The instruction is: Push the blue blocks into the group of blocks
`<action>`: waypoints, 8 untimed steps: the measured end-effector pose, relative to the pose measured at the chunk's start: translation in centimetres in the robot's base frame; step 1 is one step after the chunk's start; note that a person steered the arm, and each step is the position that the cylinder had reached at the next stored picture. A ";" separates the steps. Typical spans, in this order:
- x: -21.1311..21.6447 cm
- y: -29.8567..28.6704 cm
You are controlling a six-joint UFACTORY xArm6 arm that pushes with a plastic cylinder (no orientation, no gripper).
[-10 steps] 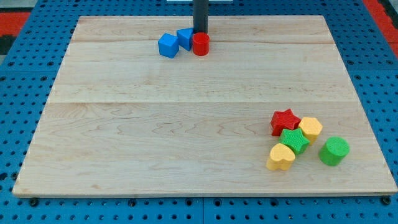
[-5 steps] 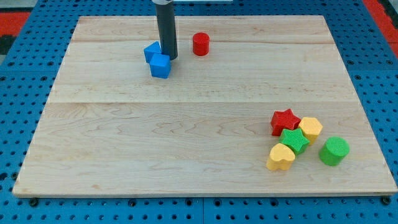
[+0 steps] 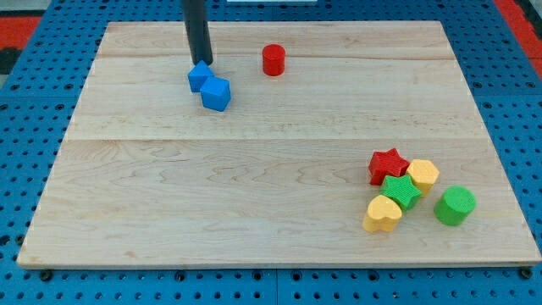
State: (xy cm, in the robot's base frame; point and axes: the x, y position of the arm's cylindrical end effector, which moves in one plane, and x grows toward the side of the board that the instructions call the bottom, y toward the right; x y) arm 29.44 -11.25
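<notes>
Two blue blocks sit near the view's top left of the wooden board [image 3: 254, 212]: a blue block [image 3: 200, 76] and a blue cube [image 3: 216, 93] touching it on its lower right. My tip [image 3: 203, 63] stands just above the upper blue block, touching or nearly touching its top edge. The group lies at the view's lower right: a red star [image 3: 388, 164], a yellow hexagon [image 3: 423, 174], a green star [image 3: 400, 191], a yellow heart [image 3: 383, 213] and a green cylinder [image 3: 455, 205].
A red cylinder [image 3: 273, 60] stands alone near the view's top, right of my tip. Blue pegboard surrounds the board on all sides.
My tip moved left from the red cylinder to the upper left of the blue blocks. The two blue blocks were pushed left and down, away from the red cylinder.
</notes>
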 end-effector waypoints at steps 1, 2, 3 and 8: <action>3.1 2.2; 4.9 2.4; 6.1 2.4; 10.8 0.9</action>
State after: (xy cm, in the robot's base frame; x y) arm 40.28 -10.35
